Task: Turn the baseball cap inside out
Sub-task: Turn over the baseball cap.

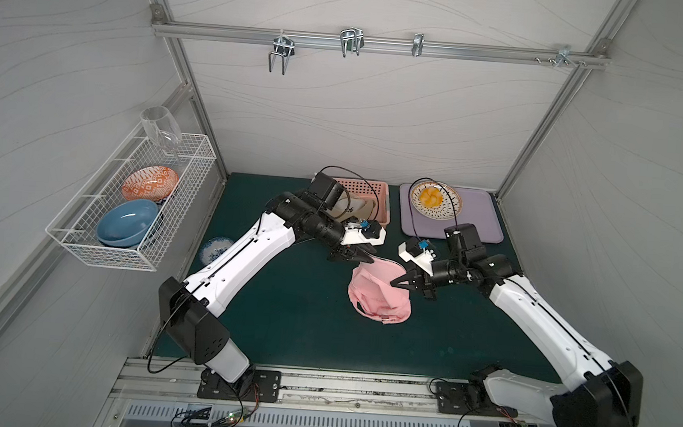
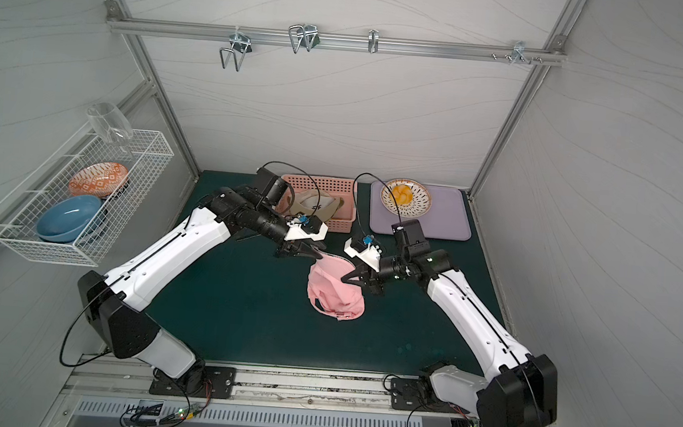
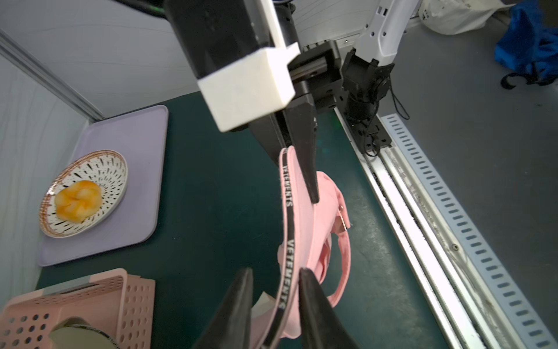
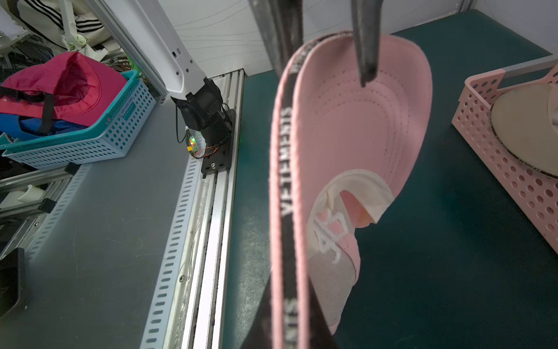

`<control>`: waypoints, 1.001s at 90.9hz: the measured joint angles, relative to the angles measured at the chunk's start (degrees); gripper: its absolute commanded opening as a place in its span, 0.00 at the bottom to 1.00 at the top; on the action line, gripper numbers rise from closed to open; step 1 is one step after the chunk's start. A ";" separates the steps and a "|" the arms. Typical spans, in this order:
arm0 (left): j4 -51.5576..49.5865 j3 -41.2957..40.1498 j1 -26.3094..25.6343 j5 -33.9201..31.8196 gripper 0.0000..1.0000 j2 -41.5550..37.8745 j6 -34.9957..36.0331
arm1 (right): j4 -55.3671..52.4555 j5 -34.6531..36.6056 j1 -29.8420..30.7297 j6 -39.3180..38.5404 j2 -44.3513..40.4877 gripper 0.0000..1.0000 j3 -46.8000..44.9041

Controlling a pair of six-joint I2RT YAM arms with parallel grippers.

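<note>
The pink baseball cap (image 1: 379,296) hangs above the green counter (image 1: 281,322), light and floppy except for the stiff brim (image 4: 356,127), so the taped sweatband (image 3: 289,229) seems the best hold; the right fingers (image 3: 306,157) are closed on the brim edge, and the left fingers (image 3: 311,302) straddle the band, but I cannot tell if they pinch it.

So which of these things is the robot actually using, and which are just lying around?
In use: pink fabric baseball cap; left gripper and right gripper, both at its brim.
Lying about: pink perforated plastic basket; lilac tray; patterned plate; white wire basket; clear wine glass.
</note>
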 measured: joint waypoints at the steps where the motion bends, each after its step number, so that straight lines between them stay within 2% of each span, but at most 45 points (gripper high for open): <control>1: -0.02 0.00 0.00 -0.02 0.31 0.04 0.07 | -0.02 0.04 0.00 0.00 0.00 0.00 0.00; 10: 0.00 0.02 -0.02 -0.02 0.28 0.48 0.00 | -0.15 0.33 0.00 0.02 0.00 0.00 0.00; 18: -0.68 0.11 -0.04 0.11 0.12 1.09 0.22 | -0.42 1.33 0.00 0.22 0.00 0.00 -0.02; 22: -1.68 0.24 -0.15 0.28 0.00 1.42 0.24 | -0.52 2.25 -0.07 0.35 0.00 0.01 -0.09; 29: -2.34 0.42 -0.33 0.07 0.00 2.01 0.79 | -0.50 3.52 -0.28 0.61 0.00 0.13 -0.39; 36: -3.43 0.44 -0.28 0.11 0.00 2.43 -0.35 | 1.31 5.16 -0.28 1.73 -0.07 0.44 -0.74; 39: -3.96 0.44 -0.39 0.13 0.00 2.56 -1.68 | 3.23 6.14 -0.46 2.93 -0.22 0.54 -1.11; 44: -3.43 0.42 -0.59 -0.79 0.00 2.64 -4.87 | 6.64 8.07 -0.52 5.07 -1.11 0.58 -2.27; 54: 0.07 -0.31 -0.85 -4.70 0.00 2.67 -15.76 | 14.78 15.15 -0.37 8.96 -6.19 0.72 -7.45; 69: 6.32 -1.86 -0.87 -14.80 0.00 2.45 -37.44 | 24.17 28.94 -0.35 16.37 -14.82 0.75 -14.29; 79: 10.73 -5.75 -0.59 -21.68 0.00 0.48 -53.64 | 25.75 31.19 -0.26 20.28 -17.09 0.75 -14.51; 91: 18.82 -17.88 -0.33 -27.28 0.00 -6.60 -70.62 | 26.86 30.95 2.16 24.13 -16.61 0.72 -15.02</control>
